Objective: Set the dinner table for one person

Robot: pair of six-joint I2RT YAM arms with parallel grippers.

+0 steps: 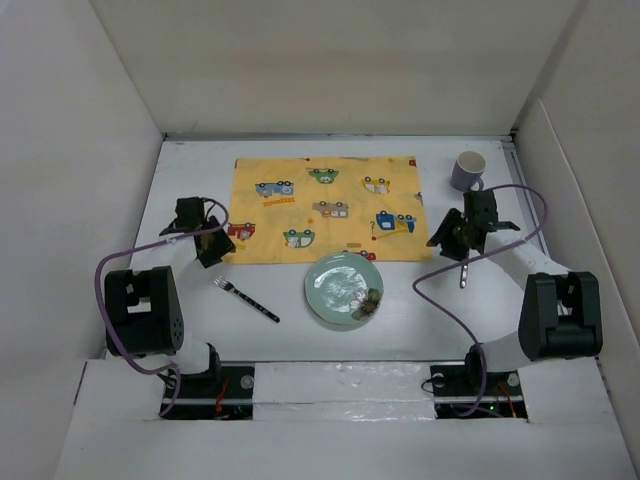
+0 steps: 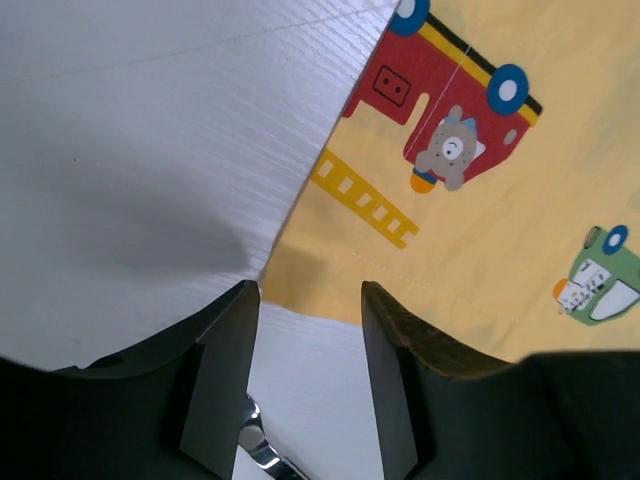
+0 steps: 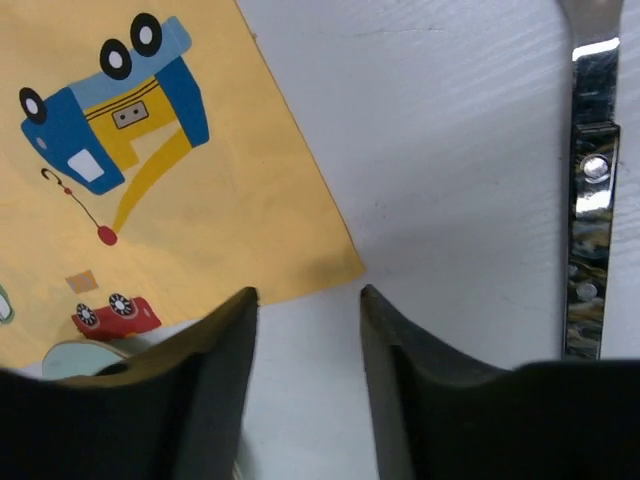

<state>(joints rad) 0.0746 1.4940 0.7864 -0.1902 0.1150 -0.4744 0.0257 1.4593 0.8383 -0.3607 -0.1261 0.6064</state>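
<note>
The dinner table (image 1: 190, 170) is a white top with a yellow car-print placemat (image 1: 325, 208) at its middle back. A pale green plate (image 1: 344, 288) lies just off the mat's near edge. A fork (image 1: 245, 298) lies left of the plate and a spoon (image 1: 465, 270) to its right. My left gripper (image 1: 212, 248) is open and empty over the mat's near left corner (image 2: 300, 285); the fork's head (image 2: 255, 450) shows between its fingers. My right gripper (image 1: 450, 240) is open and empty over the mat's near right corner (image 3: 340, 268), with the spoon (image 3: 590, 200) to its right.
A lavender mug (image 1: 467, 170) stands at the back right, off the mat. White panel walls (image 1: 80, 150) close in the table on the left, back and right. The plate's rim (image 3: 80, 358) shows at the lower left of the right wrist view.
</note>
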